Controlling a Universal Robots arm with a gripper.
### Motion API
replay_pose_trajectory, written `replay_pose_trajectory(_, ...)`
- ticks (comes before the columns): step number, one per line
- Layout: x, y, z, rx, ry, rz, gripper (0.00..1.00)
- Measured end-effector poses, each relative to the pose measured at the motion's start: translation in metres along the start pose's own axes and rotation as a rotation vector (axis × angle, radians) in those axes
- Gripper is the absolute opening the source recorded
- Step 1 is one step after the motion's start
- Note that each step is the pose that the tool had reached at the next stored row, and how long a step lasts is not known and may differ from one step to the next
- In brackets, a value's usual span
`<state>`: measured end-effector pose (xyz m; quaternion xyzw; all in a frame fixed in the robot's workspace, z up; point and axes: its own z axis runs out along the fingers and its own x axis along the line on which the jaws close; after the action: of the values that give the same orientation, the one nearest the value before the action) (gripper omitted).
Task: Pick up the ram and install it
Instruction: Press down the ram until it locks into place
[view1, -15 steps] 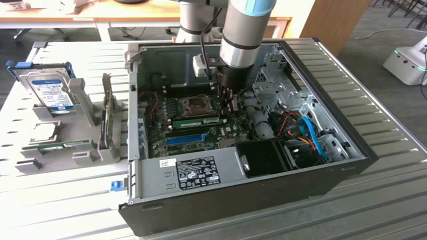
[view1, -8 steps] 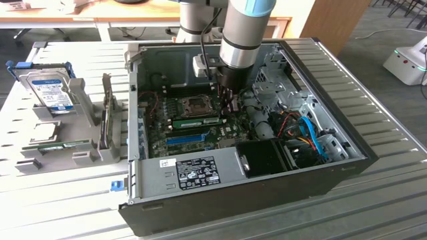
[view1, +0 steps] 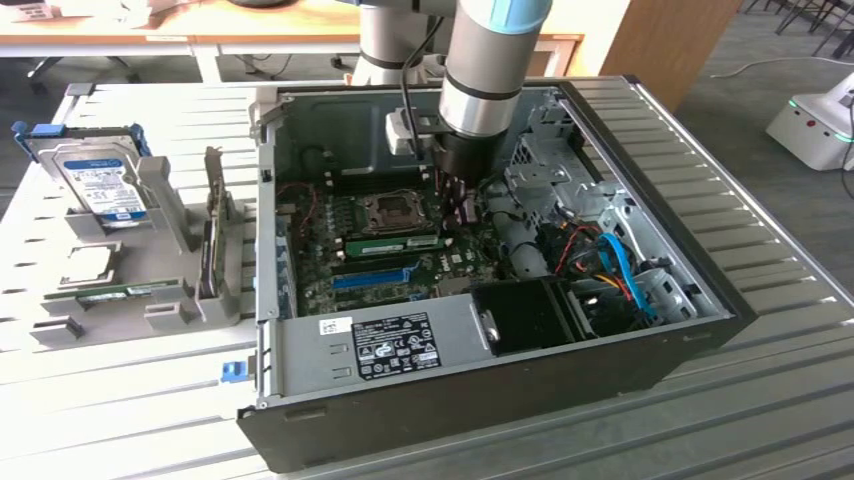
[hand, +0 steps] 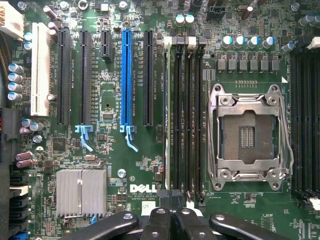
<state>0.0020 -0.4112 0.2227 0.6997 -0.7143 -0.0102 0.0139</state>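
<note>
The hand (hand: 171, 220) is shut tight over the memory slots (hand: 185, 115), holding nothing I can see; one ram (view1: 395, 244) already sits in the computer case (view1: 667, 340); pushing it home looks like the step now.

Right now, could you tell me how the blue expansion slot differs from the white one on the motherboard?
The blue slot is narrow; the white slot is broader. The blue slot ends in a pale blue latch; the white slot shows none. Both are empty and run parallel on the green motherboard.
</note>
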Motion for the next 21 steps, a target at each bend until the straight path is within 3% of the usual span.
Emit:
replay_pose_trajectory(11,0.0,-0.0005,0.0002,0.0002,-0.0005,0.0,0.11)
replay_pose_trajectory(21,0.0,0.0,-0.0155,-0.0002,0.0029,0.0,0.11)
